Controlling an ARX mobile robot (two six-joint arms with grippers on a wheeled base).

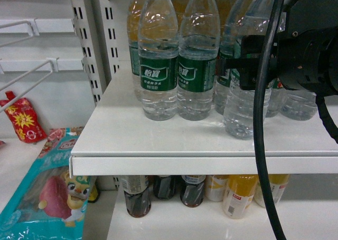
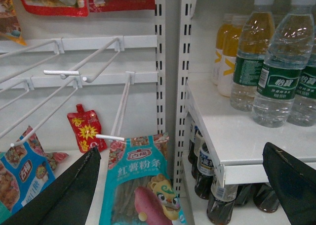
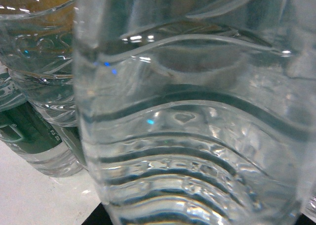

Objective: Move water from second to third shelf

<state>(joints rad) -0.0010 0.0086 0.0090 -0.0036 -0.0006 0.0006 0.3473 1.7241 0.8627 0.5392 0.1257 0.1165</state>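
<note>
Right tool [image 1: 237, 71] is at the clear ribbed plastic water bottle with green wrap label [image 1: 240, 100], apparently clamped on it at label height, though the finger contact is hidden. The right wrist view is filled by the bottle's ribbed wall. Bottle upright, long axis vertical, at the front right of the white metal shelf [image 1: 158, 140], its base looking slightly raised. Left tool [image 2: 182, 185] hangs open, well left, holding nothing. Behind: more green-label water bottles [image 1: 158, 66].
</note>
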